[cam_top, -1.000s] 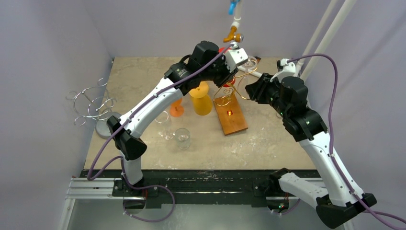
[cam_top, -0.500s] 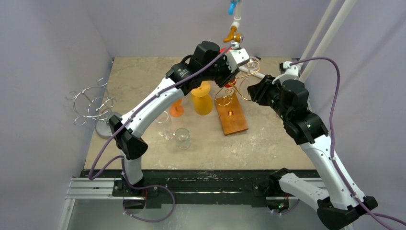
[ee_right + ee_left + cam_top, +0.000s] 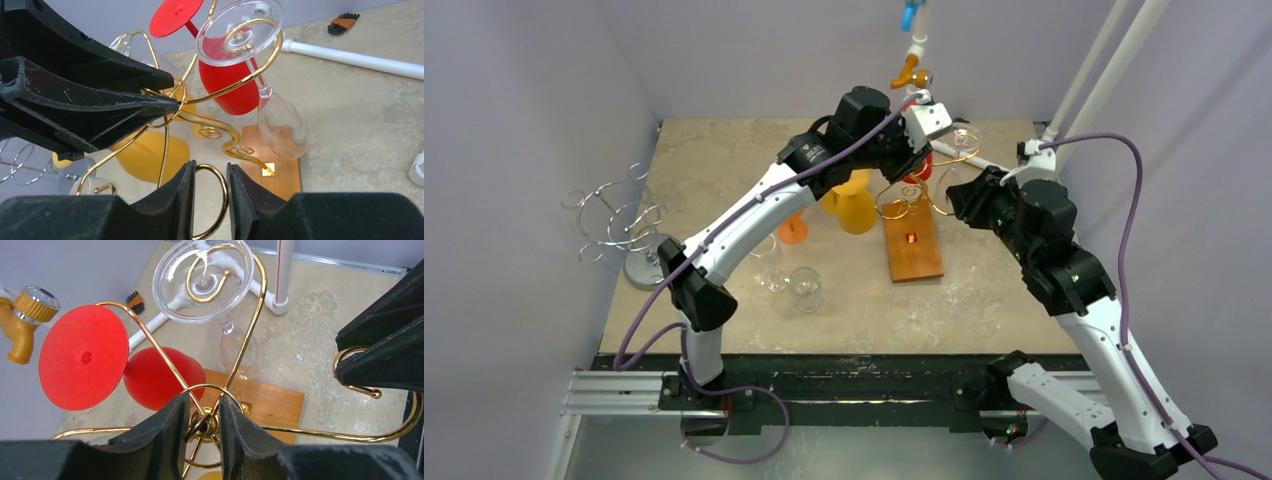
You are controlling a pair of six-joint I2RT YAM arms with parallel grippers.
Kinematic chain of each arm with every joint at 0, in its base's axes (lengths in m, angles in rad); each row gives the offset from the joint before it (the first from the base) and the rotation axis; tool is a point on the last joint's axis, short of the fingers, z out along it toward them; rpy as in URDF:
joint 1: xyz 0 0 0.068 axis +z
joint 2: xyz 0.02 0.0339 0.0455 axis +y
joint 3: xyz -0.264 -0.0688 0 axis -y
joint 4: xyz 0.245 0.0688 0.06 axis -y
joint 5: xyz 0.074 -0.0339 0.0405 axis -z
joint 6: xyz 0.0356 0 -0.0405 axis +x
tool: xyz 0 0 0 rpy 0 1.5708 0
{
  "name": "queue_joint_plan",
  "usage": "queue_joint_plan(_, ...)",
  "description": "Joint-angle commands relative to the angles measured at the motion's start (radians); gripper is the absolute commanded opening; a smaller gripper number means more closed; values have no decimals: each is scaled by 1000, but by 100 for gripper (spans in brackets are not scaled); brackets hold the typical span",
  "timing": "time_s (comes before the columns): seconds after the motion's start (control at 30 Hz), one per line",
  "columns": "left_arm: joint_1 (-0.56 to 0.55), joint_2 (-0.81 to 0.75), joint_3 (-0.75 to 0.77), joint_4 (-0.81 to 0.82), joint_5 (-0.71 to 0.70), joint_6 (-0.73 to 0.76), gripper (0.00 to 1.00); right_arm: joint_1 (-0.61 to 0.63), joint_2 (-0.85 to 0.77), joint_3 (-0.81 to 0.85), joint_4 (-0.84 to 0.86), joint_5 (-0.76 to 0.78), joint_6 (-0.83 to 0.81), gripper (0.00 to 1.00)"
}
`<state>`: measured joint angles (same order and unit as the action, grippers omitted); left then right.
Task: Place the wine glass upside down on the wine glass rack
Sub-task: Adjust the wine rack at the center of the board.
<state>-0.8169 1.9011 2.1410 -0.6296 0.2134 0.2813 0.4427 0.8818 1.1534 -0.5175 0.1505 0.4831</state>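
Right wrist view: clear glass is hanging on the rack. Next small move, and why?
Probably open the right gripper and back it off the rack: the clear wine glass already hangs bowl-down on a spiral arm, and the left gripper holds the hub.

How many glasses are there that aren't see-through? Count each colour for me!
red glass: 1
yellow glass: 2
orange glass: 1
Total: 4

Beige table (image 3: 724, 165); wooden rack base (image 3: 914, 255); clear tumbler (image 3: 805, 288)
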Motion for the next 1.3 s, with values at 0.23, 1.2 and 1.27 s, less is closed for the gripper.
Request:
queue_joint_plan(0.23,2,29,95,-29,-31,-13,44,13,26,-47,-255,70,-17,28)
queue_joint_plan(1.2,83,-294,-82,-103,-81,63,63,12,204,529,-448,61,-123,56)
queue_joint_plan(1.27,105,-316,-98,-117,-76,67,64,13,209,547,-443,50,-116,56)
